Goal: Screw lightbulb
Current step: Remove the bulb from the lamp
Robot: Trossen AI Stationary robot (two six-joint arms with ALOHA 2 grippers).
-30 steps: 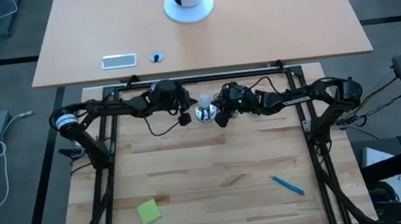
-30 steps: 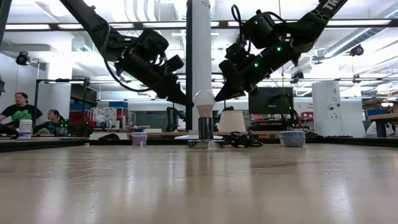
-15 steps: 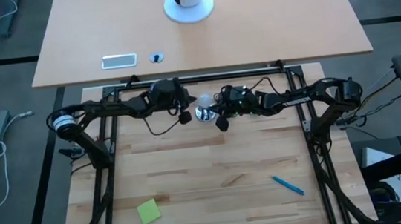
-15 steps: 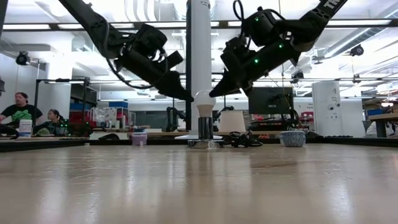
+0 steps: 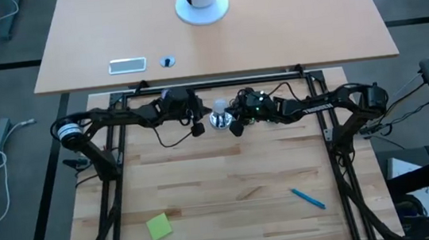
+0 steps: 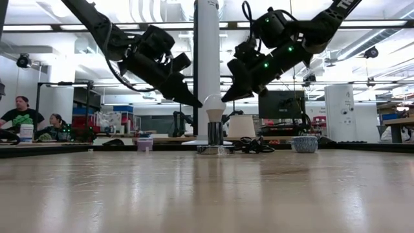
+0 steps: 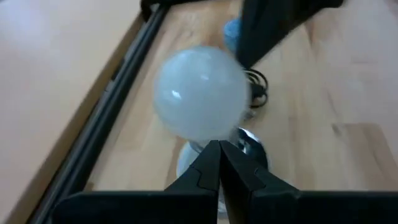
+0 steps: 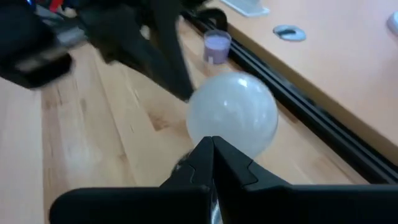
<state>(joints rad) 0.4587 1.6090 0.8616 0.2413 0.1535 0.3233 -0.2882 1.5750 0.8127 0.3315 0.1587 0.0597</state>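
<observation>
**Both claws closed and empty, flanking the bulb**

Left gripper and right gripper: fingers pressed together in both wrist views, nothing held. In the low view each tip sits just beside the bulb's dome at upper-shoulder height, one either side. I can't tell whether either actually touches the glass.

The lightbulb stands upright, base down in the shiny socket, near the back edge of the wooden table, roughly midway between the arms. Seated depth in the socket isn't readable.

Handling, my read:
- Light, thin frosted shell, so fragile. Keep squeeze force low.
- Smooth rounded dome, likely slippery; closed tips will only skid on it.
- Best hold: open the fingers and pinch across the widest part of the dome, or lower where it narrows toward the base.
- The socket looks small and unsecured, with a black cord trailing off. It probably spins with the bulb unless the other arm pins it.

Also around: a blue cap beyond the bulb, a blue pen and a green sticky note at the near end of the table, well apart from the work.
</observation>
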